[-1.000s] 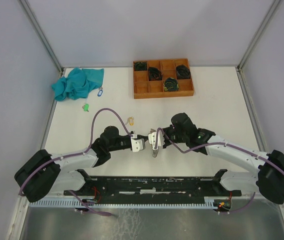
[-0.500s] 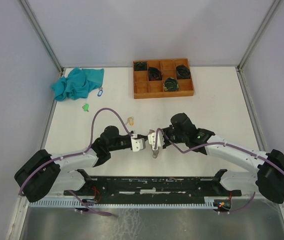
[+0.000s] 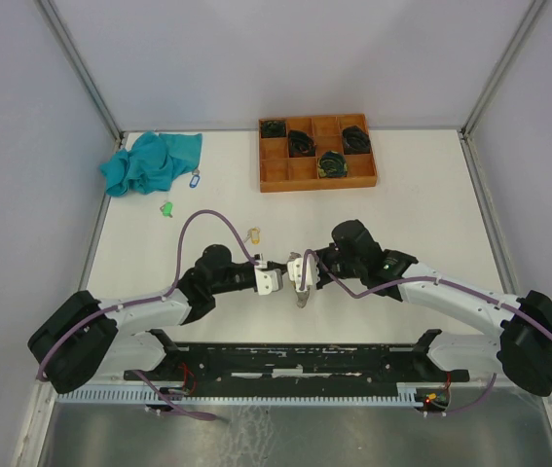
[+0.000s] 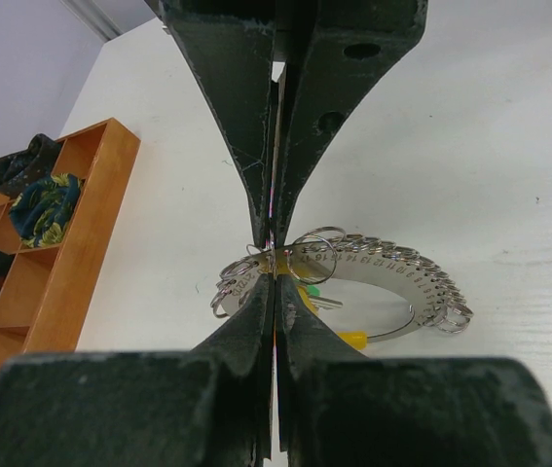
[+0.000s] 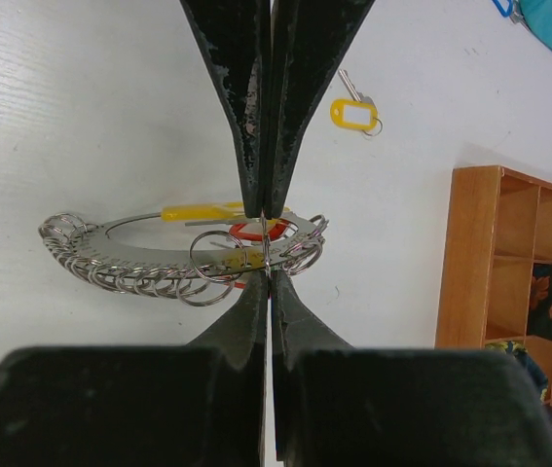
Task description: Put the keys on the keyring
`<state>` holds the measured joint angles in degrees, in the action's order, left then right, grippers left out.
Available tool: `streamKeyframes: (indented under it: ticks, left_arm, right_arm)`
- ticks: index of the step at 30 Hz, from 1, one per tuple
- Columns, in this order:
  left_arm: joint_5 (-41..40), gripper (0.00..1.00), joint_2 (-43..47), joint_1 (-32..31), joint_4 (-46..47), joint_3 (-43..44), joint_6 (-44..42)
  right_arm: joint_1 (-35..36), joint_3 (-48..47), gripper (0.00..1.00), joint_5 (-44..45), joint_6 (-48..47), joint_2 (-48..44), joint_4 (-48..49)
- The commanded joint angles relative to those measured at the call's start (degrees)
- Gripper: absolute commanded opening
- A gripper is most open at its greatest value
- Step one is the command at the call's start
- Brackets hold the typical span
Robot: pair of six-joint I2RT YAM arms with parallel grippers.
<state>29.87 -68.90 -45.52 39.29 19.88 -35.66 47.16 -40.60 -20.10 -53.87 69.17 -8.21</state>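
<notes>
Two shut: left gripper, right gripper, on curved steel ring plate
Hold plate steady; thread yellow-tagged metal key slowly

Overhead camera behind the arms looks down on the whole table, tray at 12 o'clock, wrist cameras sit close, facing each other, sharing the keyring.

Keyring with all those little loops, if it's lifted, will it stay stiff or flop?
The keyring is a curved metal plate that looks rigid, so it should hold shape. Its small split rings hang loosely and would probably swing. Shiny metal may slip in a pinch.
</notes>
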Motion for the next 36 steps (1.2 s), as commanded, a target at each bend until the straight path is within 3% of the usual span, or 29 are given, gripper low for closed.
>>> streamKeyframes:
  ticks: [1,20,36]
  left_arm:
    - [-0.2,0.03,-0.5,-0.6,2.8,2.2,-1.0]
    - [-0.4,0.03,-1.6,-1.2,5.3,1.8,-0.3]
    - [-2.8,0.03,1.2,-1.3,0.2,1.9,-2.5]
  right_arm:
    - [0.6,-2.0,0.01,-0.3,-0.1,-0.7,2.4]
    - [0.9,-2.2,0.01,-2.2,0.8,-1.2,2.6]
    - [0.9,-1.4,0.01,2.1,0.5,-1.9,2.2]
